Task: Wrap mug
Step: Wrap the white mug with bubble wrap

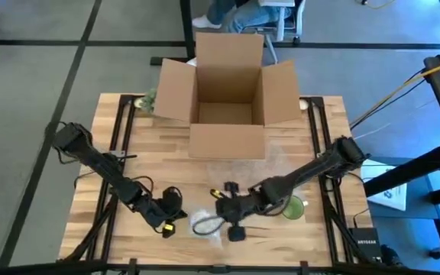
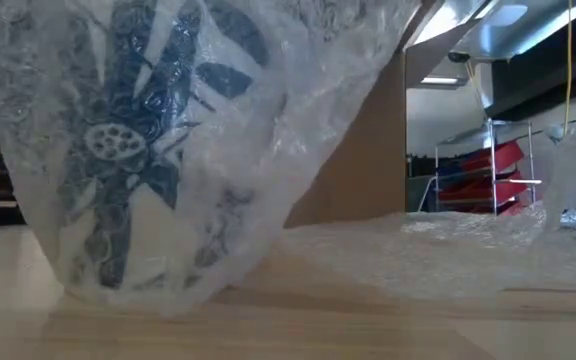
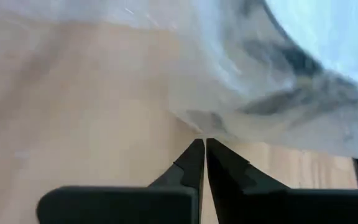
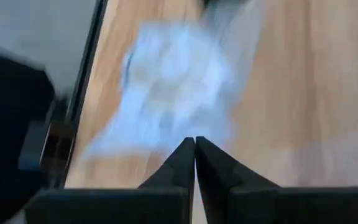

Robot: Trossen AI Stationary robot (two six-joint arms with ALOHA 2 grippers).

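The mug (image 2: 133,160), white with a dark blue flower pattern, stands near the table's front edge inside clear bubble wrap (image 2: 268,110). The high view shows the wrapped mug (image 1: 203,224) between my two grippers. My left gripper (image 1: 179,218) is just left of the mug, shut, its fingertips (image 3: 194,149) at the wrap (image 3: 272,74). My right gripper (image 1: 220,215) is just right of the mug, shut, with the blurred wrap (image 4: 173,81) right at its tips. The rest of the sheet (image 2: 438,250) lies on the table behind. My left gripper is empty just short of the bubble wrap (image 3: 199,129), coming from the table's left, low over the wood. The wrap rises from there over the mug's side. My right gripper is empty just short of the wrap, coming from the table's right. Blur hides how many layers it has.
An open cardboard box (image 1: 228,95) stands at the table's far middle, flaps spread. A green round thing (image 1: 292,206) sits right of my right arm. A loose bubble wrap sheet (image 1: 270,164) lies in front of the box. Bare wood (image 1: 159,153) shows at the left.
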